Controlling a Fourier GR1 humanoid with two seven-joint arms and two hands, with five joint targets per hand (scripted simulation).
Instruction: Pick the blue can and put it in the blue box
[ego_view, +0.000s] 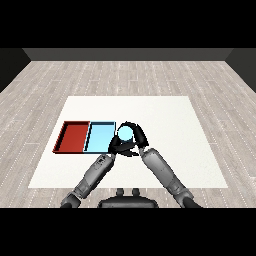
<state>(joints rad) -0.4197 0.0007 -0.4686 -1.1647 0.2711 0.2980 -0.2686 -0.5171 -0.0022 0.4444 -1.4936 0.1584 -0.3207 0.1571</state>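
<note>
The blue can (125, 132) shows its light blue top just past the right edge of the light blue tray (99, 138). My right hand (138, 138) is curled round the can from the right and behind, shut on it. My left hand (116, 145) sits close in front of the can on its left, at the blue tray's near right corner. It overlaps the right hand as one dark mass. The can's lower body is hidden by the hands.
A red tray (73, 136) lies directly left of the blue tray, sharing a wall with it. Both trays hold nothing. The white table (170, 125) stretches to the right and far side, with wooden floor around it.
</note>
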